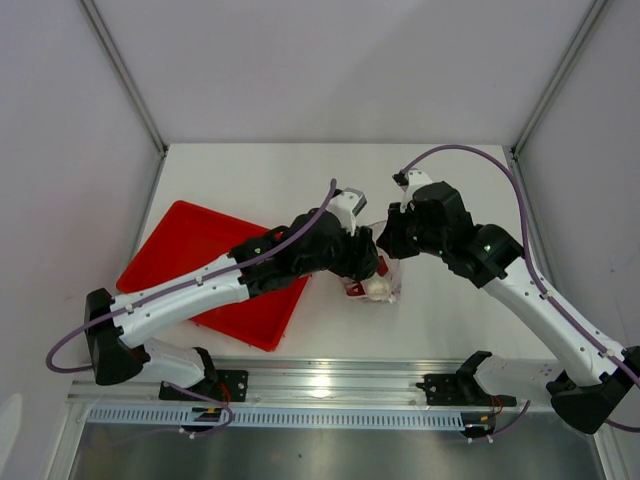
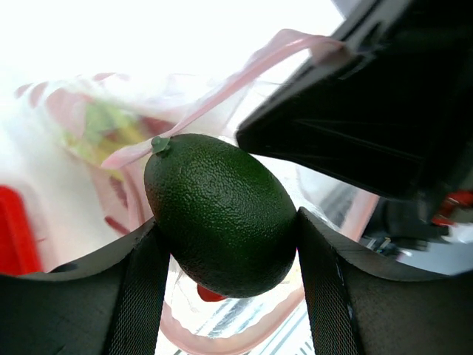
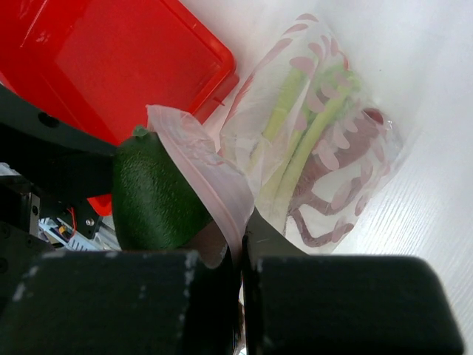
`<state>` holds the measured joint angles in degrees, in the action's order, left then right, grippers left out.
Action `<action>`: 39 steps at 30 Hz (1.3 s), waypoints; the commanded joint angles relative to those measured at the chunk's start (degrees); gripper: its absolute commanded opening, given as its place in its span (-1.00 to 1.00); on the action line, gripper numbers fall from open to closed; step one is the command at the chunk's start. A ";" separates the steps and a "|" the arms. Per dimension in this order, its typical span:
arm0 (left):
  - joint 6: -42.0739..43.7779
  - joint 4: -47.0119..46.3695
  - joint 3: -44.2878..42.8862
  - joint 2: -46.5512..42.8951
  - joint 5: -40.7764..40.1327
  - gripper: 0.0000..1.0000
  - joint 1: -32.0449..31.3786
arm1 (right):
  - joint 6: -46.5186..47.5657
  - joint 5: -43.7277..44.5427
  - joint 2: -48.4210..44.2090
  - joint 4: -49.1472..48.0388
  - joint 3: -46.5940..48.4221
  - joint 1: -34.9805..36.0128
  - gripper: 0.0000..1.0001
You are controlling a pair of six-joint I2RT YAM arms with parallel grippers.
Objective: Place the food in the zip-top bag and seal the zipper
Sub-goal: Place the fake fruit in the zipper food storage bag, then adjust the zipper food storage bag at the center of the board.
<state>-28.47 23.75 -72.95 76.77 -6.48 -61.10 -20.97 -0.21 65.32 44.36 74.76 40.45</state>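
If the dark-green fruit (image 2: 222,214) is released before the zipper (image 3: 196,159) is cleared, it could be dropped beside the zip-top bag (image 3: 325,148), whose lip is pinched by the right gripper (image 3: 242,248), fingers closed. The fruit is clamped between the fingers of the left gripper (image 2: 225,244), at the bag's mouth.

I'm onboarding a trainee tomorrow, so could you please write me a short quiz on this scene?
1. True or false: the left end effector grips the fruit.
2. Which foods are already in the bag? A. leek and lobster B. lobster only C. none
3. Fill in: the right end effector pinches the bag's ____.
Key: 1 true; 2 A; 3 zipper.
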 commanded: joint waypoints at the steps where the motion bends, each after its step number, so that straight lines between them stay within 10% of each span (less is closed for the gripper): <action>1: 1.66 4.99 -4.91 1.71 -7.05 0.17 -1.30 | -0.65 -0.67 -2.04 -2.70 2.85 -0.28 -1.00; 8: 2.63 5.71 -5.37 1.81 -10.57 0.95 -2.88 | -0.56 -0.23 -2.12 -2.26 3.29 -0.37 -1.00; 11: 3.24 3.15 -2.64 -0.74 -9.87 0.99 -3.32 | -0.39 -0.23 -2.13 -2.00 3.28 -0.54 -1.00; 28: 1.05 3.50 6.67 -11.21 -18.57 0.97 -6.75 | 0.14 -0.41 -2.74 -1.12 2.76 -1.16 -1.00; 39: -2.03 0.24 10.91 -9.37 -12.51 0.26 -6.66 | 0.14 -1.02 -3.53 -0.50 3.20 -1.33 -1.00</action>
<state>-29.04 26.46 -60.27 66.57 -20.88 -67.59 -20.93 -0.51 63.90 46.13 74.78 39.29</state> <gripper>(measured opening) 0.642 0.001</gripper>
